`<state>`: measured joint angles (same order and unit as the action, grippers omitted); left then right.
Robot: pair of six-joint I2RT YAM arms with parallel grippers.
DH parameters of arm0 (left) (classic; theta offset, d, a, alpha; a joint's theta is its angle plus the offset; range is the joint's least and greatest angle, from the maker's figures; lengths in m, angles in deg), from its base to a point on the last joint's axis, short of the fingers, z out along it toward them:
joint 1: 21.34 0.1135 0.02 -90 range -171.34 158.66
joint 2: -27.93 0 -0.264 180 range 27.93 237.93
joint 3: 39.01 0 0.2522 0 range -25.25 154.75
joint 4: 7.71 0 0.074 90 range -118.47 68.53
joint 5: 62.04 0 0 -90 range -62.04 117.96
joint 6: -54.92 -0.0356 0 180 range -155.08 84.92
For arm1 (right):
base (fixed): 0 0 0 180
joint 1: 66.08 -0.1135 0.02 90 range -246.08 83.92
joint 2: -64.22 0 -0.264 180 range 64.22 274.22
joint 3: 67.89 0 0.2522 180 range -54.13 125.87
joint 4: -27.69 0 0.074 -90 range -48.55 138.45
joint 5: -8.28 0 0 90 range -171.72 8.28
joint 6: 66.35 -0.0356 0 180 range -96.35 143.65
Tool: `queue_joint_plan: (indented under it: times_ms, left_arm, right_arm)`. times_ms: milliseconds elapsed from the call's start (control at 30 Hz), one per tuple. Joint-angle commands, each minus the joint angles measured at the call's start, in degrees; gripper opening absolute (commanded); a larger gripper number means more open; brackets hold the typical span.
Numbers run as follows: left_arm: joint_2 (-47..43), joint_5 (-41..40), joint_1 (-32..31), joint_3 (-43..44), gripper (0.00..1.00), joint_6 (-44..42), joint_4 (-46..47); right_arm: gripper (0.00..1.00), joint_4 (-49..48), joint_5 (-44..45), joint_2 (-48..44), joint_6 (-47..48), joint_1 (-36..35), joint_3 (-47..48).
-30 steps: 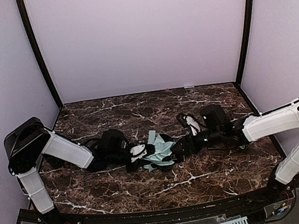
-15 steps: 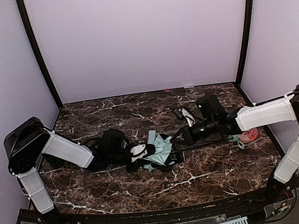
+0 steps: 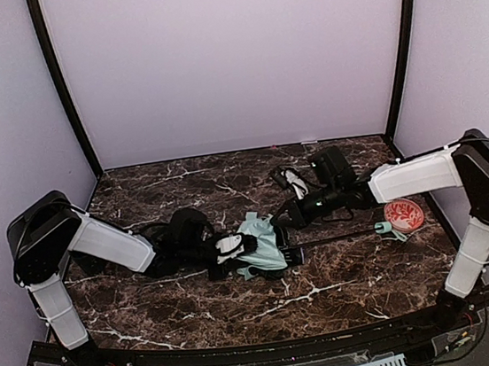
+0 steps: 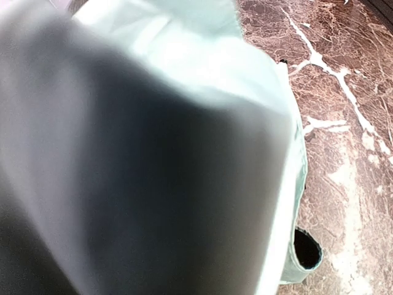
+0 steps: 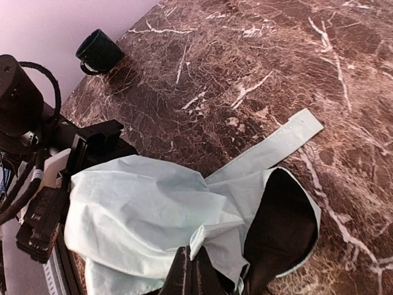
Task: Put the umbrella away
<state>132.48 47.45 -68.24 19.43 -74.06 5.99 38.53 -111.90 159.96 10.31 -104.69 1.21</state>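
The umbrella [image 3: 259, 245] lies half folded mid-table, a crumpled bundle of pale mint fabric with black lining. Its thin black shaft [image 3: 341, 239] runs right to the small mint handle [image 3: 384, 227]. My left gripper [image 3: 233, 246] holds the bundle's left end. In the left wrist view the mint fabric [image 4: 184, 110] fills most of the frame and hides the fingers. My right gripper [image 3: 278, 220] reaches in from the right. In the right wrist view it [image 5: 195, 270] is shut on a raised fold of the umbrella's [image 5: 141, 209] fabric. The closing strap [image 5: 276, 144] lies flat on the marble.
A round orange-red patterned ball [image 3: 403, 212] rests beside the handle near the right wall. A dark mug [image 5: 98, 52] stands at the left wall, behind the left arm [image 5: 37, 141]. Bare marble table [image 3: 243, 313] stretches in front of the umbrella and behind it.
My right gripper has gone from open to shut on a fabric fold, and its arm has swung toward the back. That uncovered the ball and the handle. The left arm has stayed put.
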Motion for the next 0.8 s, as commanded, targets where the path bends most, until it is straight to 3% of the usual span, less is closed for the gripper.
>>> queue_joint_plan:
  times_ms: [0,267,367,533,633,767]
  left_arm:
    - [0.6,-0.8,-0.4,-0.5,0.0,-0.7,-7.0]
    - [-0.1,-0.8,-0.7,-1.1,0.0,-2.1,-8.2]
    - [-0.1,-0.6,-0.8,-1.5,0.0,-2.6,-7.8]
    - [-0.6,-2.2,-1.8,-2.7,0.0,-4.1,-6.8]
    - [0.4,-3.3,-1.8,-1.9,0.0,-4.1,-8.4]
    - [0.8,-4.0,-1.8,-2.4,0.0,-4.1,-8.0]
  right_arm:
    - [0.0,-2.3,2.8,7.0,0.1,0.5,2.5]
    - [0.0,2.1,8.0,16.9,0.6,3.8,3.9]
    - [0.0,2.4,8.4,19.6,1.0,3.7,6.5]
    - [0.0,8.9,16.1,24.5,4.5,3.9,13.2]
    - [0.15,14.2,17.5,21.8,9.0,4.2,14.5]
    - [0.42,16.7,17.3,7.8,13.7,4.8,11.4]
